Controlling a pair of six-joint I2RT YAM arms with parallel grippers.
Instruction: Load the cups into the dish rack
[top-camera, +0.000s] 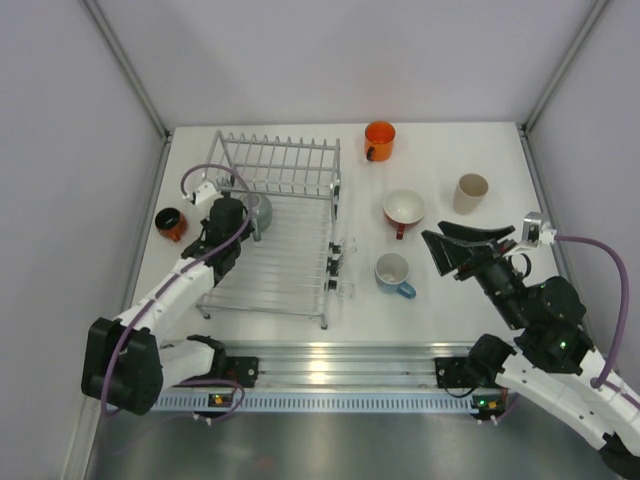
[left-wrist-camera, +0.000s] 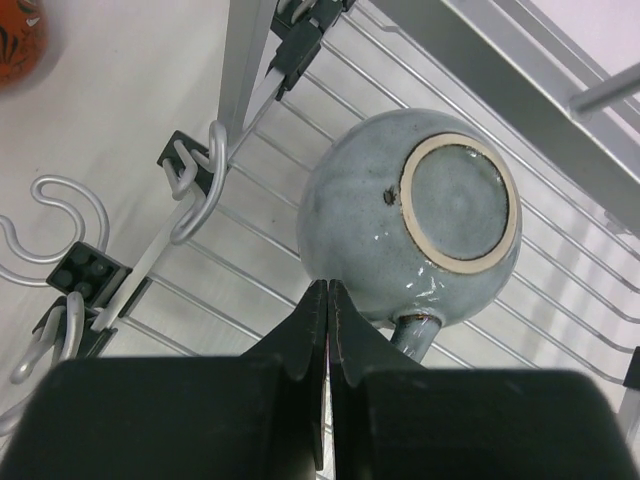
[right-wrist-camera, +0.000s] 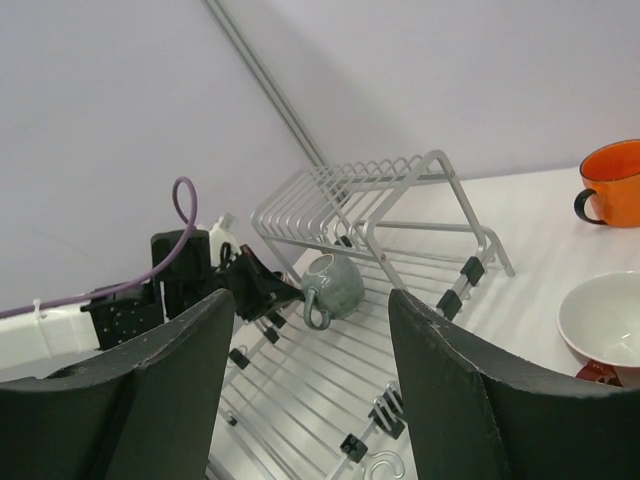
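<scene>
Grey-blue mug (left-wrist-camera: 410, 215) upside down, pale foot ring up, in the far left of the dish rack (top-camera: 290, 270). Left claw (left-wrist-camera: 328, 300) pinched together beside its handle. Right claw (right-wrist-camera: 310, 320) spread apart, right of the light blue mug (top-camera: 392, 272) on the tabletop (top-camera: 450, 150).

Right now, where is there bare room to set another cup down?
The dish rack floor is bare from the grey mug to its near edge. Its far-left corner is crowded by that mug and the left fingers. The table nearer than the blue cup is bare too.
</scene>
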